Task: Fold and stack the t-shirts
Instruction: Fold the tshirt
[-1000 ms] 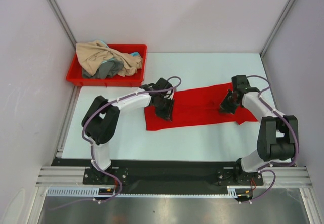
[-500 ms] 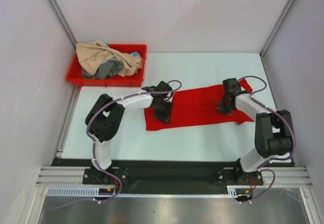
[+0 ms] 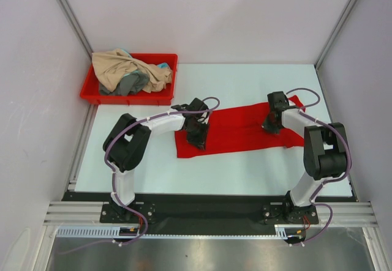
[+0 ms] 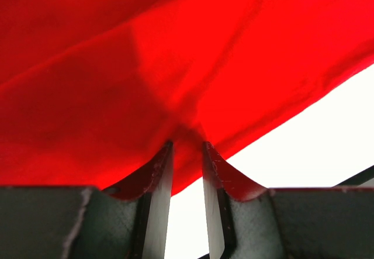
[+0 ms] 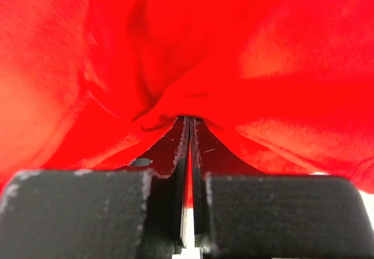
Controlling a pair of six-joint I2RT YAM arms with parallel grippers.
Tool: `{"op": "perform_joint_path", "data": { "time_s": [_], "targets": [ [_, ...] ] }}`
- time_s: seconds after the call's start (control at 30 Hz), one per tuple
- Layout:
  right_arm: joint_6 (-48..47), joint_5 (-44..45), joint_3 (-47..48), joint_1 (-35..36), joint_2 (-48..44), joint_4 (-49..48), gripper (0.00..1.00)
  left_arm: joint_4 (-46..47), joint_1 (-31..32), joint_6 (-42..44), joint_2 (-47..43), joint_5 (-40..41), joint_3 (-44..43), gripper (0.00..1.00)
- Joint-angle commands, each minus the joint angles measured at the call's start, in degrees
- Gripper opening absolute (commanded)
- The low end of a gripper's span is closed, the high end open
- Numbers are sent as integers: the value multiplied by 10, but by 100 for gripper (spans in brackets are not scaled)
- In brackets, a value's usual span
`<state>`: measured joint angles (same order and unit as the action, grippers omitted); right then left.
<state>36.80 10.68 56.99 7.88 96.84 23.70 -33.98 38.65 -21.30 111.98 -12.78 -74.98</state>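
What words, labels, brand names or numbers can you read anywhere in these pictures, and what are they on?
None can be read in any view.
The red t-shirt is plain, with no print showing, in the top view and both wrist views.
The red tray and the shirts piled in it show no label or lettering.
The left gripper and right gripper, both pinching red cloth, carry no visible markings.

Red t-shirt (image 3: pixel 240 130): soft matt cloth, creased, bunched where pinched. Left gripper (image 4: pixel 187 154): fingers (image 4: pixel 156 194) dull grey, edges scuffed pale. Right gripper (image 5: pixel 189 131): 2 black matt pads (image 5: pixel 173 154), surfaces speckled and worn. Tray (image 3: pixel 92 90): rigid red plastic, slight sheen. Beige, grey and light blue shirts (image 3: pixel 130 72) in it: limp crumpled cloth. Table (image 3: pixel 245 170): smooth, pale, matt. Front rail (image 3: pixel 208 213): ribbed bare metal.
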Motion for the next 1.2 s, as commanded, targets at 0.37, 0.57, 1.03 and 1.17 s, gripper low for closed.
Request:
{"op": "perform_joint_path", "data": {
  "time_s": [0.37, 0.57, 1.03, 1.17],
  "targets": [
    [-11, 23, 94, -3, 60, -23, 0, 12, 0, 14, 3, 6, 32, 32],
    [-20, 9, 109, -10, 92, -30, 0, 12, 0, 14, 3, 5, 35, 32],
    [-45, -61, 122, -95, -27, 83, 23, 22, 0, 5, -11, -14, 43, 32],
    [-71, -95, 124, -160, -18, 81, 45, 43, 0, 6, -31, -44, 41, 33]
  ]
}}
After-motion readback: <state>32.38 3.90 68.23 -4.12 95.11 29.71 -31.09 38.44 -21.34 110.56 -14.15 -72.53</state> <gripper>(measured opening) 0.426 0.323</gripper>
